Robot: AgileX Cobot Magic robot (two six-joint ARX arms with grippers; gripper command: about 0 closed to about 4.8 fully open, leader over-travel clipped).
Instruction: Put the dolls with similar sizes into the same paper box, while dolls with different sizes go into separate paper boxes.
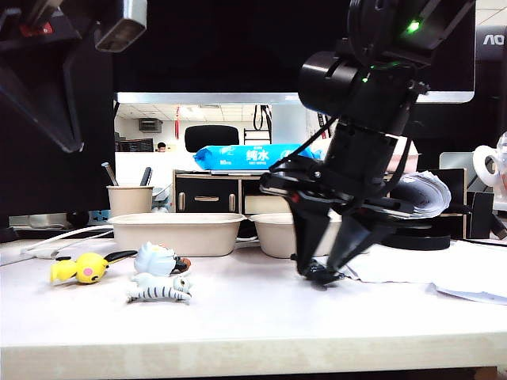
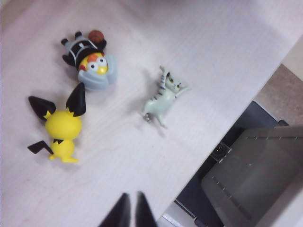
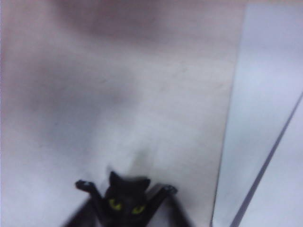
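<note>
The pale wooden desk (image 1: 253, 317) fills the lower half of the exterior view, matte and faintly grained. Across its back stand the two paper boxes, shallow beige pulp trays with rounded corners and rolled rims: the left paper box (image 1: 176, 232) at centre-left and the right paper box (image 1: 276, 233) beside it, partly hidden behind the black arm.

The right gripper (image 1: 321, 273) is down at the desk, right of centre, its dark tapered jaws angled inward around the black cat doll (image 1: 323, 274). In the right wrist view the black cat doll (image 3: 124, 201) sits between the fingertips (image 3: 86, 185), yellow eyes up; the jaws are narrowing on it, but I cannot tell whether they have bitten yet. The left gripper (image 2: 131, 210) shows only at the bottom edge of its wrist view, jaws nearly together and carrying nothing, above the three dolls at the lower left of the exterior view.

Those three are glossy moulded plastic: the yellow doll (image 1: 79, 269) with pink cheeks, the pale blue-white doll (image 1: 154, 257), rounded, and the grey-striped cat doll (image 1: 161, 289) lying on its side.

The black one looks about as small as the grey-striped cat doll, so the two likely share a box. A square pinch across its body, then a straight lift before swinging toward a tray, should keep it from squirting out.
</note>
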